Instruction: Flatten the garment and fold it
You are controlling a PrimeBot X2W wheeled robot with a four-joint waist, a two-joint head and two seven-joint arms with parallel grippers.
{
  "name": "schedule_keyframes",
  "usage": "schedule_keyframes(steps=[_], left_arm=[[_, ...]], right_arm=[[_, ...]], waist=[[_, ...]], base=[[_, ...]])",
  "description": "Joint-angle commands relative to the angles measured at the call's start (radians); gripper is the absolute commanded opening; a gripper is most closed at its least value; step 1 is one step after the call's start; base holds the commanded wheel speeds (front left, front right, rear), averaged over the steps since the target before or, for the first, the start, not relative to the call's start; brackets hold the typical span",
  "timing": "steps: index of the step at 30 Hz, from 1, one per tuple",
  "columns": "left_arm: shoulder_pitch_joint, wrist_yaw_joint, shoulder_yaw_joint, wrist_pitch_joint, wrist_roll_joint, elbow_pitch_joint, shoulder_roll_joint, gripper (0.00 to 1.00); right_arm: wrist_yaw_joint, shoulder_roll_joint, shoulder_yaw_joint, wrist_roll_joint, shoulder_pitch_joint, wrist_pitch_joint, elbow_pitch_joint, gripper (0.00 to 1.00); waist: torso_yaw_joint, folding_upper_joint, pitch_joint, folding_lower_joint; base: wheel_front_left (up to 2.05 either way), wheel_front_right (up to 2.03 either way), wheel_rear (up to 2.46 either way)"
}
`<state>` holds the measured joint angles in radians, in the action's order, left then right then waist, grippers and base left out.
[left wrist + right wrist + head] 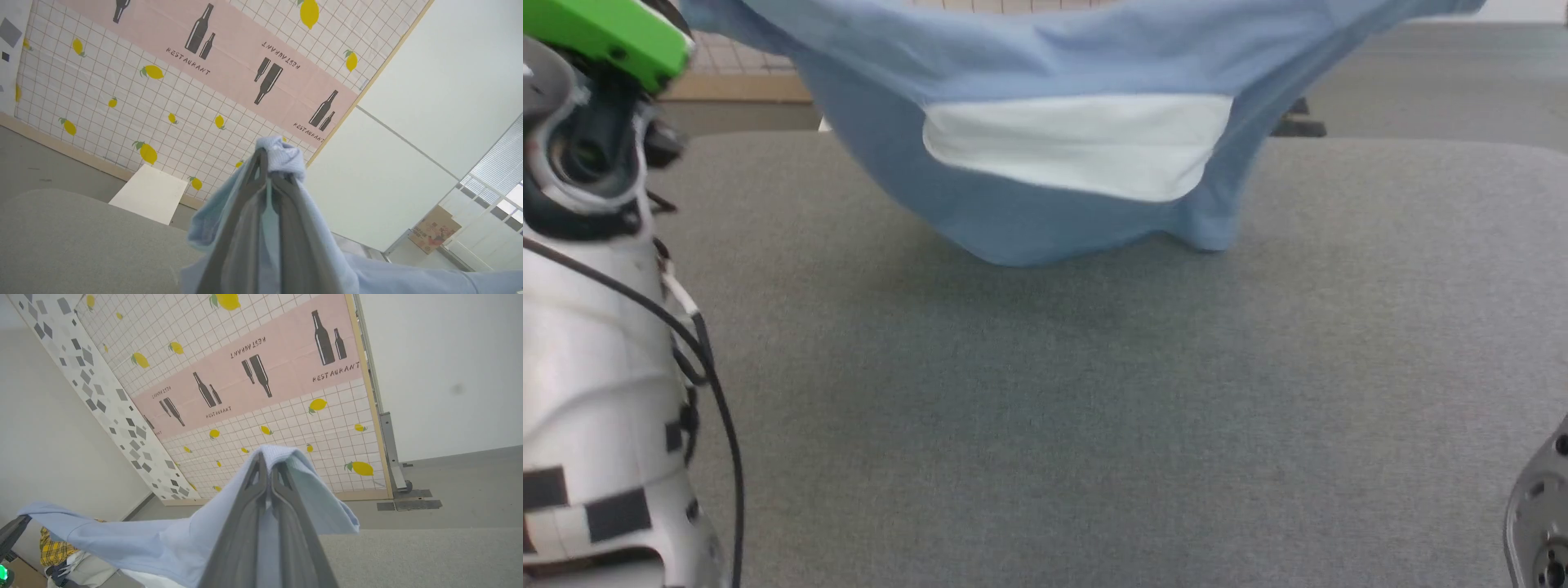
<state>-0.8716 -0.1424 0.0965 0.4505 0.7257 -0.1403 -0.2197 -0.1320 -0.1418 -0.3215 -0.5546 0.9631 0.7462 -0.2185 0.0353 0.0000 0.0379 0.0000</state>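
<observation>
This looks like a staged test room: a framed printed backdrop [261, 375] with lemons, bottles and the word RESTAURANT stands before plain white walls [449, 61]. A grey cloth-covered bench [1094, 408] sits on bare grey floor [449, 477].

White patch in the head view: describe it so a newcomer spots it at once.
Start from the grey table; over its far half hangs the garment, a light-blue cloth sagging low. In the middle of that sag sits the white patch, a wide rounded panel, the one white area on the blue cloth.
</observation>
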Motion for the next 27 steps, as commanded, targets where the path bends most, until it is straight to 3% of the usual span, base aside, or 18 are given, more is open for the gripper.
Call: schedule_keyframes(steps=[1, 8, 14, 22, 27], left_arm=[[-0.035, 0.001, 0.005, -0.02, -0.014, -0.012, -0.013, 0.0], [-0.116, -0.005, 0.017, -0.094, -0.046, -0.061, -0.033, 0.0], [-0.153, -0.018, -0.003, -0.093, -0.081, -0.114, -0.058, 0.0], [-0.258, -0.042, -0.059, -0.046, -0.155, -0.17, -0.118, 0.0], [-0.41, -0.065, -0.097, -0.05, -0.228, -0.203, -0.165, 0.0]], right_arm=[[0.001, 0.006, -0.019, 0.007, 0.03, -0.029, -0.002, 0.0], [0.001, 0.022, -0.064, 0.041, 0.104, -0.111, -0.017, 0.0], [0.001, 0.035, -0.078, 0.07, 0.149, -0.117, -0.057, 0.0], [0.001, 0.076, -0.137, 0.172, 0.299, -0.099, -0.141, 0.0], [0.001, 0.088, -0.157, 0.296, 0.481, -0.137, -0.203, 0.0]], waist=[[-0.015, 0.0, -0.025, 0.0], [-0.011, 0.0, -0.029, 0.0], [-0.015, 0.0, 0.007, 0.0], [-0.031, 0.0, 0.168, 0.0], [-0.048, 0.0, 0.315, 0.0]], base=[[0.0, 0.0, 0.0], [0.0, 0.0, 0.0], [0.0, 0.0, 0.0], [0.0, 0.0, 0.0], [0.0, 0.0, 0.0]])
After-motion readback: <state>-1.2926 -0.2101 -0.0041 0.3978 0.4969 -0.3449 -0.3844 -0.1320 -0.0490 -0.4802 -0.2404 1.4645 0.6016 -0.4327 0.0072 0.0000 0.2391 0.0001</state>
